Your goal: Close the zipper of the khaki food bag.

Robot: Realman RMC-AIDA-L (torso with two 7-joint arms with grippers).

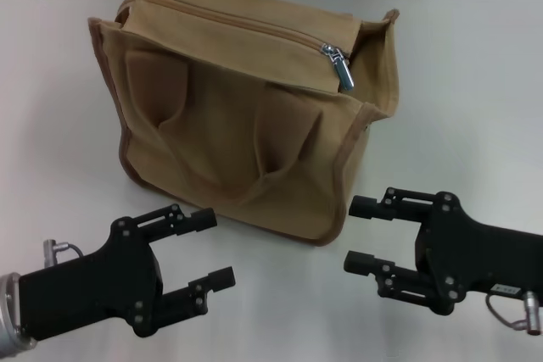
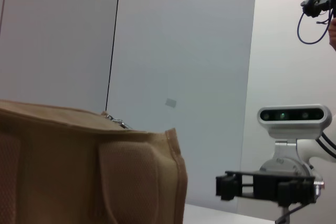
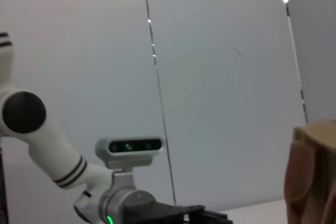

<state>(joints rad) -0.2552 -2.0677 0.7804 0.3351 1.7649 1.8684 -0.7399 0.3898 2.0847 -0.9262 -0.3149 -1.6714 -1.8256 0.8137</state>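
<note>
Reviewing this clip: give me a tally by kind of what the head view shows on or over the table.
Khaki food bag: 1
Zipper with silver slider: 1
Black tools: 2, left tool and right tool, both open, apart from the bag
Total: 4

The khaki food bag (image 1: 237, 125) stands upright on the worktop (image 1: 475, 82), a boxy tan canvas tote with darker brown piping and a loop handle lying flat against its near side. The zipper (image 1: 254, 25) runs along its top, its silver slider and dangling pull tab at the right end.
</note>
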